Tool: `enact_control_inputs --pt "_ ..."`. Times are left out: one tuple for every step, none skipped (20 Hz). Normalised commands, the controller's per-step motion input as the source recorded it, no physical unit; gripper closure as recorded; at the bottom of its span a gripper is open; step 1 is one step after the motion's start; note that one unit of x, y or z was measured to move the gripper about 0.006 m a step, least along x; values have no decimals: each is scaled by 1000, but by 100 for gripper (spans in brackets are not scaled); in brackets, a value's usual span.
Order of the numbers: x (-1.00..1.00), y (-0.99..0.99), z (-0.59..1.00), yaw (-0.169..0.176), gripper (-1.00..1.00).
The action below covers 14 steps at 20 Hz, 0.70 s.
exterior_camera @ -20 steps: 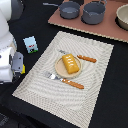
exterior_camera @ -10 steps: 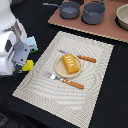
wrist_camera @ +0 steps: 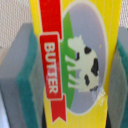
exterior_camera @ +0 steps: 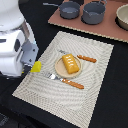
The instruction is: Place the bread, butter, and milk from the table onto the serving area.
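One item held: the tool (wrist_camera: 64, 64) is clamped on the butter box (wrist_camera: 75, 55).
Heading: placemat (exterior_camera: 95, 55) lies just beside it, toward the plate (exterior_camera: 59, 71).

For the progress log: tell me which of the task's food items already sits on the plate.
The bread: the golden-orange loaf lying on the round plate. The butter is gripped in the hand at the placemat's edge.

A reddish-brown board (exterior_camera: 107, 31) is lying across the far side of the bench, carrying two dark grey pots (exterior_camera: 69, 9) (exterior_camera: 93, 12) sitting side by side, while a pale bowl (exterior_camera: 123, 17) is showing partly at the exterior view's right edge
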Motion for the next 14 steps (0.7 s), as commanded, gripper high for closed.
enact_control_inputs --pt "1000 -320 43 -13 100" --pt "1000 -343 23 -20 100" --pt "1000 -349 11 -21 100" --pt "1000 -346 6 -20 100" --pt "1000 -349 3 -23 100" --pt "1000 -366 0 -28 100" --pt "1000 -360 0 -27 100" --pt "1000 -351 0 -24 100" --pt "1000 -343 0 -21 100" --pt "1000 -320 0 -15 100" --pt "1000 -311 0 -12 100" --pt "1000 -306 0 -18 100" --pt "1000 -280 0 -18 100" --pt "1000 -254 0 -26 100"
